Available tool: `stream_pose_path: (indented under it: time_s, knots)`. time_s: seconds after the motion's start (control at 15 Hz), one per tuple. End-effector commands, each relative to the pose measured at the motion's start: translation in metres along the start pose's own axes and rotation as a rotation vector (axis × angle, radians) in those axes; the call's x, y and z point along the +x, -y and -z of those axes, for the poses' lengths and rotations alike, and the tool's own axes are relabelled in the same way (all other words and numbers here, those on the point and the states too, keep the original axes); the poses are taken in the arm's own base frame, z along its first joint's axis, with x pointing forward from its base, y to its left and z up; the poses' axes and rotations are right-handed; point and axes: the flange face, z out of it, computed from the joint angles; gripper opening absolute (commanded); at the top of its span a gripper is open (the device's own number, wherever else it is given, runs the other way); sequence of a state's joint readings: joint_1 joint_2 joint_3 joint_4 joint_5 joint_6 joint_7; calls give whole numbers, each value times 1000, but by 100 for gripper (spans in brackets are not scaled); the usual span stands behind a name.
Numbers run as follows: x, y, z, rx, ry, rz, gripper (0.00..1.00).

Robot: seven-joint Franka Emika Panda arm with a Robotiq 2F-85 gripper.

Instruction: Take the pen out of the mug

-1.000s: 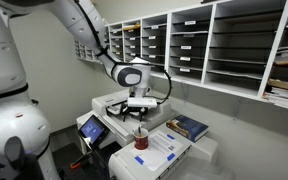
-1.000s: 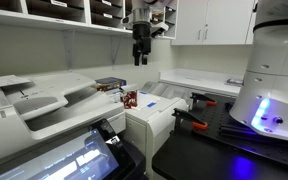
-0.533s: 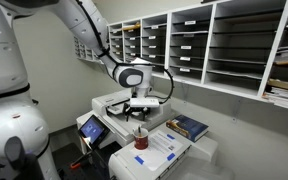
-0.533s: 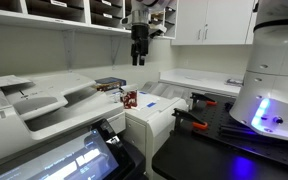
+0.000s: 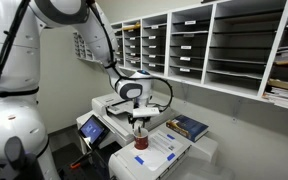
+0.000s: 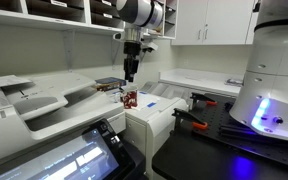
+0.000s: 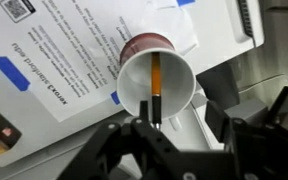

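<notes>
One pen (image 7: 156, 88) logged | stands inside mug (image 7: 132, 85), running 12 to 6 along the inner wall | points at 6 toward gripper (image 7: 189, 140) in wrist view | gripper: spreads jaws wide, grips nothing, hovers just above mug (image 5: 141, 142) in both exterior views

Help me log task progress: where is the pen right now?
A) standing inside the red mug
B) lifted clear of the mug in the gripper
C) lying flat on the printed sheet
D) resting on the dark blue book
A: in the wrist view the pen leans against the inner wall of the mug, with its lower end down inside the cup.
</notes>
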State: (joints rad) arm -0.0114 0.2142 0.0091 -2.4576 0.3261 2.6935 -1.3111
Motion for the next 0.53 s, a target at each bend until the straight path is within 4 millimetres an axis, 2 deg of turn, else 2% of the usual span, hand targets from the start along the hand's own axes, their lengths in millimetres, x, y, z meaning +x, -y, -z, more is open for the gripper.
stream_pose_path:
  time_s: [0.0,0.07,0.27,0.33,0.47]
  knots:
    - [4,-15,-12,-32,-24,0,56]
    - [3,-18,-16,-36,-27,-2,61]
    - [1,-22,-27,-5,-32,-7,62]
    - [1,-22,-31,7,-35,-7,58]
    - [0,-21,-35,12,-33,-9,56]
